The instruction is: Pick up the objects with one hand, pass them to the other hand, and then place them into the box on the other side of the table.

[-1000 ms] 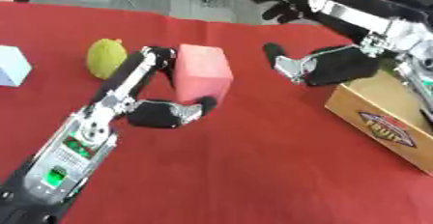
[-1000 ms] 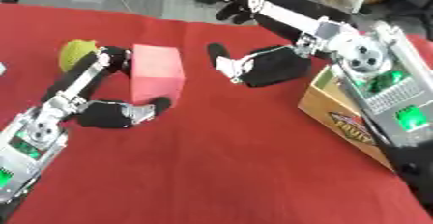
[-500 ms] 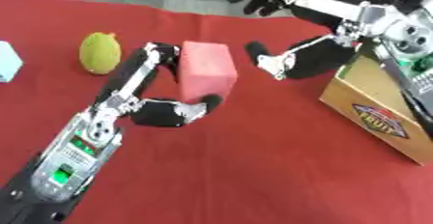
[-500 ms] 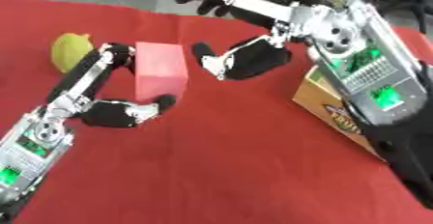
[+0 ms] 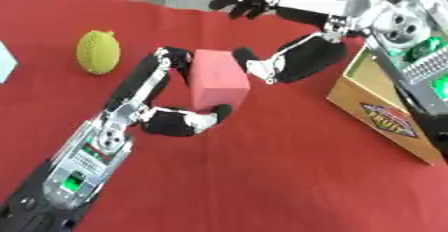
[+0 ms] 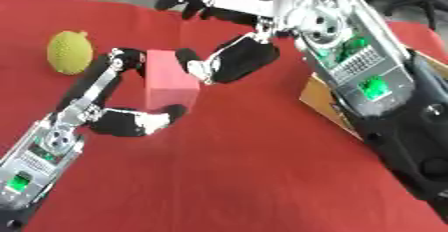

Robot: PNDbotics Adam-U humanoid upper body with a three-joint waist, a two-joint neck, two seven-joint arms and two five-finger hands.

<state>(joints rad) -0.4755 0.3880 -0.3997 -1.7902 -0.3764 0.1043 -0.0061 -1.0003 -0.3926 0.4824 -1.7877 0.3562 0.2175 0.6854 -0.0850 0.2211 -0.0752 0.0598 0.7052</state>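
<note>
Left eye view: pink block (image 5: 219,80) raised a little over the red tablecloth (image 5: 262,176), pinched by the left hand (image 5: 171,101), fingers at the block's upper left corner and thumb curled under its lower edge. Right hand (image 5: 280,58) spread open just right of the block, thumb tip close to or touching its upper right edge, long fingers reaching out past the table's far edge. Yellow-green bumpy fruit (image 5: 98,52) lying well to the left of the block. Pale blue object (image 5: 5,62) cut off at the left border. Cardboard box (image 5: 385,111) with a printed label at the right side of the table, partly behind the right arm. Right eye view: same grasp on the block, thumb dark against its lower right corner; right arm's silver housing with green lights filling the right half and covering most of the box.
</note>
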